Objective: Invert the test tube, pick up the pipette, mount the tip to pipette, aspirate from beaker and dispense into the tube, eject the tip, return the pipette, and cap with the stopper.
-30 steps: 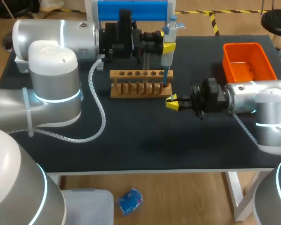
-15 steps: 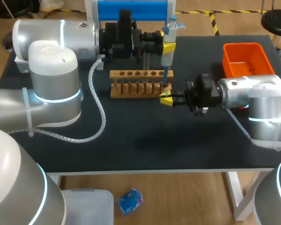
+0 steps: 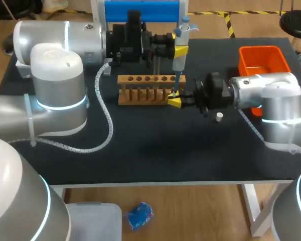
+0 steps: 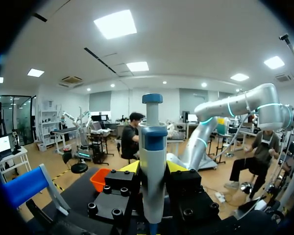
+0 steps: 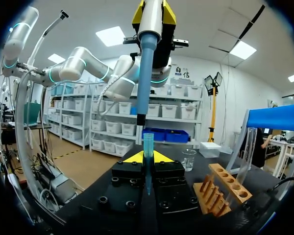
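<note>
**Head view with both wrist views.** The left gripper [image 3: 180,50] is clamped on the barrel of the white-bodied pipette with a blue plunger [image 3: 179,59]. It holds the pipette upright over the right end of the wooden test tube rack [image 3: 145,90], at the far middle of the black table [image 3: 140,150]. In the left wrist view, the pipette [image 4: 153,161] stands between the yellow fingers of the left gripper [image 4: 153,167].

The right gripper [image 3: 174,102] enters from the right and sits just beside the rack's right end, below the pipette. The right wrist view shows the right gripper [image 5: 148,157] closed on a slim translucent blue pipette tip [image 5: 148,147]. The tip is upright with its open end up, directly under the pipette's blue shaft [image 5: 146,73], and a narrow gap remains between them.

A clear glass beaker [image 5: 188,159] stands ahead of the right gripper, near the rack [image 5: 220,188]. A small white stopper [image 3: 219,117] lies on the table just near of the right arm's wrist. An orange plastic bin [image 3: 263,63] sits at the far right.
</note>
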{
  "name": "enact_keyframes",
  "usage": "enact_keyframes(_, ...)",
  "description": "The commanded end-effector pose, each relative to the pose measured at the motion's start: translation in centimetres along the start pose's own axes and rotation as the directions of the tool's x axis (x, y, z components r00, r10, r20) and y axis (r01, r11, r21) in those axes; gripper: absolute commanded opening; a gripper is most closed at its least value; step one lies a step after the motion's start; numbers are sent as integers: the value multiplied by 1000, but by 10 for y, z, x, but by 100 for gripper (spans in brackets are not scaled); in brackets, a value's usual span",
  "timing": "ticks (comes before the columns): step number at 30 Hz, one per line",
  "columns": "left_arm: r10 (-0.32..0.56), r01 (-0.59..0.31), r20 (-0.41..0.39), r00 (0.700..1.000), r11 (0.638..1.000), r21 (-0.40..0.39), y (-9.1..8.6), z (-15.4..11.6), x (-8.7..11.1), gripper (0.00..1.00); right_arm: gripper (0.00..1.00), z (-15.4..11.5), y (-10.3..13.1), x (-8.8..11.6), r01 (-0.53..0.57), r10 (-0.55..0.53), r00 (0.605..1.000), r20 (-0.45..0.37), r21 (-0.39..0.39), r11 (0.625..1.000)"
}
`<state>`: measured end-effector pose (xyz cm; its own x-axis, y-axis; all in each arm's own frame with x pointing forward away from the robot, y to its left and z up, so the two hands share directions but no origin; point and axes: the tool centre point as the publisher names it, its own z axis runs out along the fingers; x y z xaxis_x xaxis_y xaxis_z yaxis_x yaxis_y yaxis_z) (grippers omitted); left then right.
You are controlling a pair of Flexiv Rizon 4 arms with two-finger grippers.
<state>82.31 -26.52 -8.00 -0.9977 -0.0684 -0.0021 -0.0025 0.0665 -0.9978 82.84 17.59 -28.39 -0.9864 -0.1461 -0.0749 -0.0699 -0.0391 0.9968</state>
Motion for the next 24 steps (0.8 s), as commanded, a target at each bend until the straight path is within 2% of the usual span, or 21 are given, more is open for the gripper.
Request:
enact_keyframes(1, 1, -1, -1, 1000, 1000, 3, 0, 0, -1, 0, 0, 1, -1, -3, 0, 0, 1000, -9, -1, 1000)
enact_keyframes(24, 1, -1, -1, 1000, 1000, 3, 0, 0, -1, 0, 0, 2, 10, -2, 28, -28, 999, -15, 3, 1000)
